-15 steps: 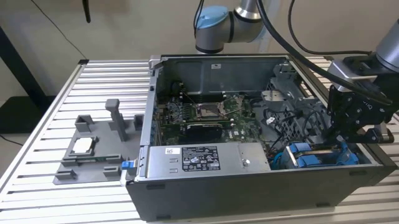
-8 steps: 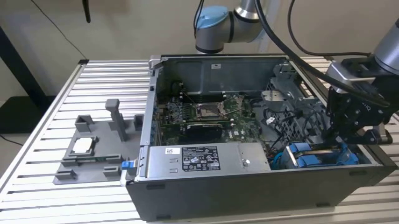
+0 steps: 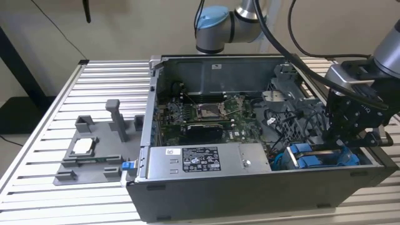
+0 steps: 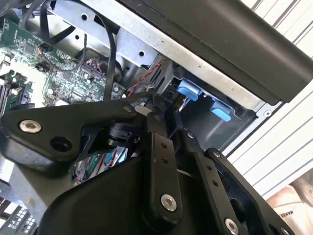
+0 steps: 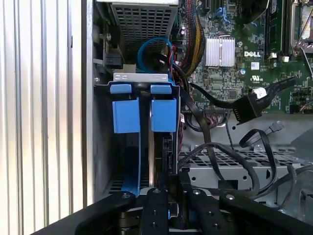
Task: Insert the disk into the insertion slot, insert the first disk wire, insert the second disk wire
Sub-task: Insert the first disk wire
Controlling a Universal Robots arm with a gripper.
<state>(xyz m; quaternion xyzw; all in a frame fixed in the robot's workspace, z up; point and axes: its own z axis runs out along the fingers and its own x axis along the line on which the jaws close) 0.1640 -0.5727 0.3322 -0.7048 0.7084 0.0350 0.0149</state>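
The gripper (image 5: 169, 188) is clamped narrowly on the disk (image 5: 161, 147), mostly seated in the bay (image 5: 101, 147); 2 wires (image 5: 244, 108) appear unplugged.

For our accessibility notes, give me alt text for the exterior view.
A robot gripper hangs over the blue-tabbed drive bay at the exterior view's right of an open computer case. A grey holder sits on the slatted table.

Disk (image 5: 165, 149) in insertion slot (image 5: 100, 147), at exterior view's right of power-supply box (image 3: 200, 161), inside case (image 3: 250, 192).
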